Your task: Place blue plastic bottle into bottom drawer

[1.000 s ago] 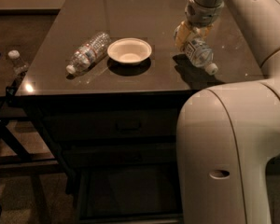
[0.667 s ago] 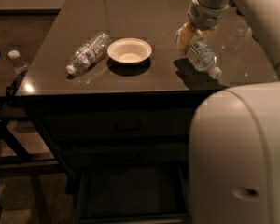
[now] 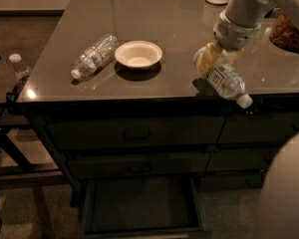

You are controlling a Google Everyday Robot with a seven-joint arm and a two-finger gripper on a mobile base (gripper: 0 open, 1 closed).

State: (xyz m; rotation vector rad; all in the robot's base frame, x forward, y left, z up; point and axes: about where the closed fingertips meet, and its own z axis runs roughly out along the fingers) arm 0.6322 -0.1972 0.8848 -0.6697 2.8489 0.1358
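The robot's 2-finger gripper point(image 3: 215, 63) is hanging over the front edge of the dark glossy tabletop point(image 3: 159, 14). Its yellowish fingers point(image 3: 208, 59) are clenching the small clear plastic bottle with a pale blue-and-white label point(image 3: 225, 79). This bottle is tilting under the gripper, with its white cap pointing down past the edge. Well below the gripper, to its left, the deep dark grey bottom drawer point(image 3: 139, 205) is standing open. Left of the gripper, a round white bowl point(image 3: 138, 54) and a clear ribbed bottle point(image 3: 93, 57) are lying on the tabletop.
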